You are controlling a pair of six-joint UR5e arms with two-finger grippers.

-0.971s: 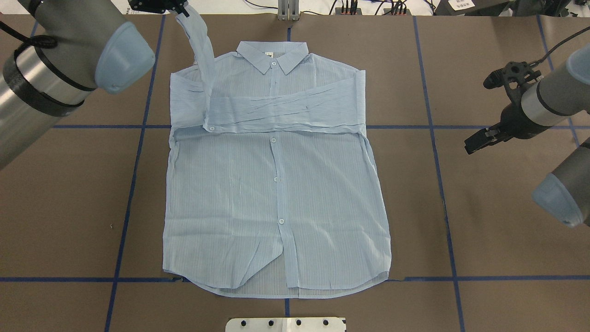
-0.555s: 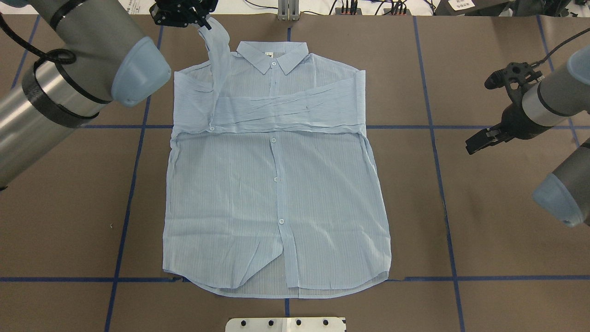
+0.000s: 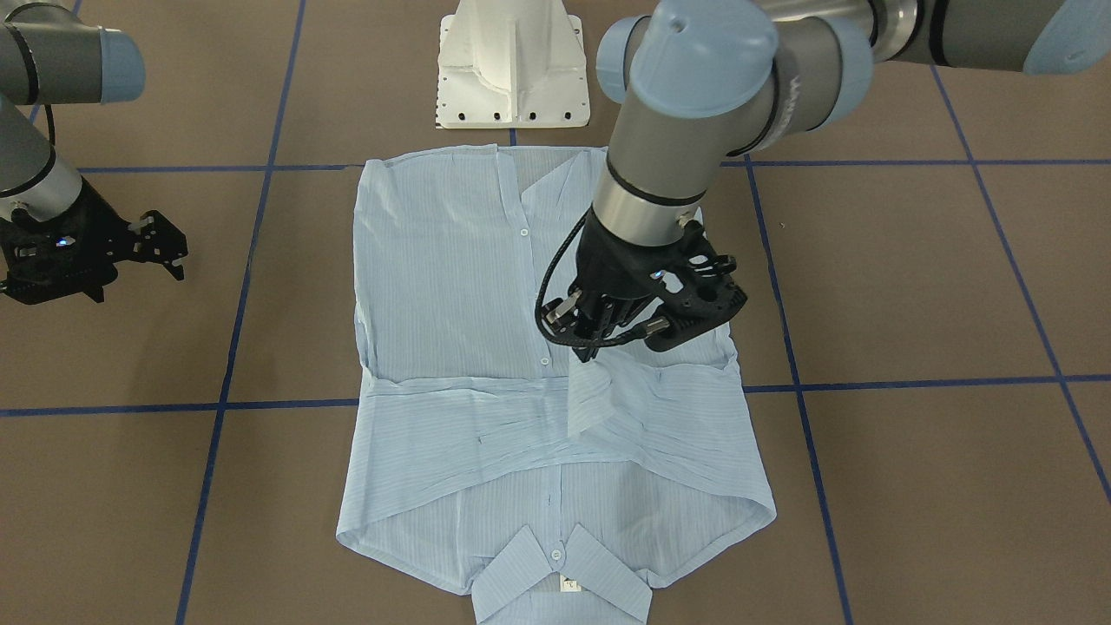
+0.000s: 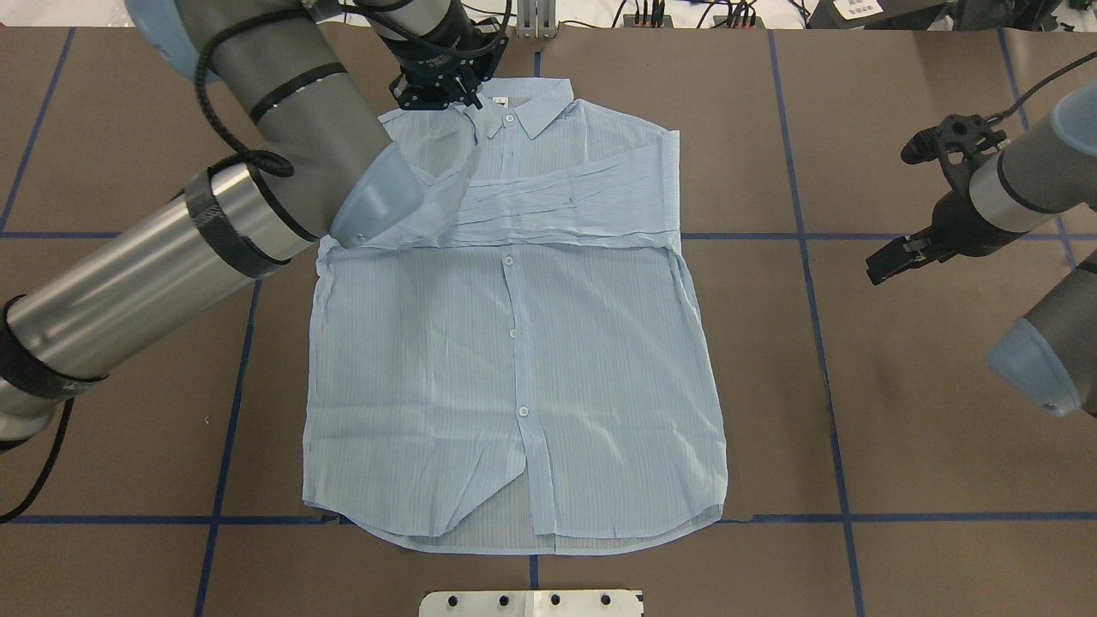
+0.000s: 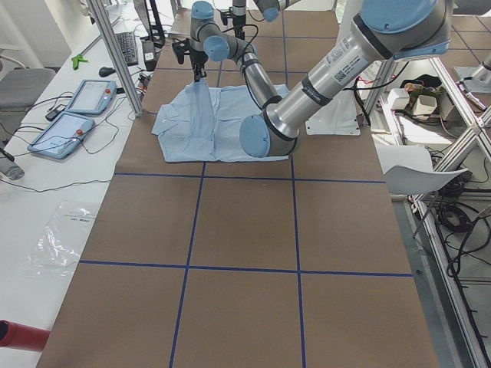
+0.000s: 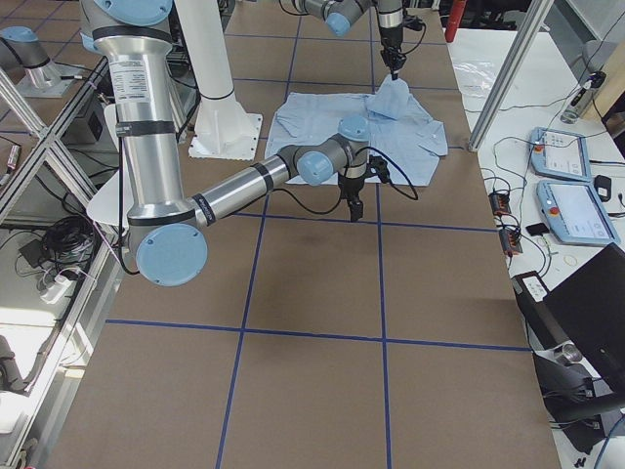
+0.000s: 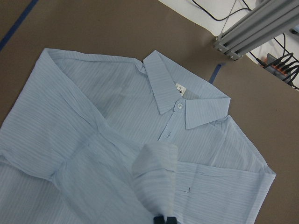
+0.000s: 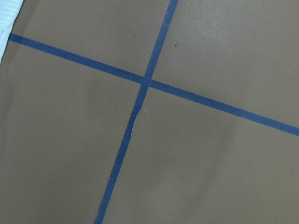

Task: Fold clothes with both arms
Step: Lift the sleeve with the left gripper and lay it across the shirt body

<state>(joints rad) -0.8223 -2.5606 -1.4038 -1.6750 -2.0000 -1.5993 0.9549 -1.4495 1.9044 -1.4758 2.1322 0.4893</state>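
The clothes are one light-blue striped shirt (image 4: 514, 360) (image 3: 451, 286), lying flat and buttoned on the brown table, with its collar (image 4: 527, 107) (image 7: 180, 105) at the far edge. Its left sleeve (image 4: 566, 201) is folded across the chest. My left gripper (image 4: 470, 101) (image 3: 590, 351) hangs above the shirt beside the collar. It is shut on the cuff of the right sleeve (image 3: 590, 399) (image 7: 156, 177), which droops from it onto the chest. My right gripper (image 4: 874, 272) hovers over bare table to the right of the shirt. It holds nothing and its fingers look open.
The white pedestal base (image 3: 512, 65) (image 4: 531, 602) sits at the near edge behind the shirt's hem. Blue tape lines (image 8: 145, 84) cross the table. An aluminium post (image 4: 533, 17) and cables stand beyond the collar. Tablets (image 5: 77, 115) lie on a side bench.
My left arm has swung to the right, carrying the lifted sleeve from beyond the shirt's right shoulder to over the collar and chest. The right arm has not moved.
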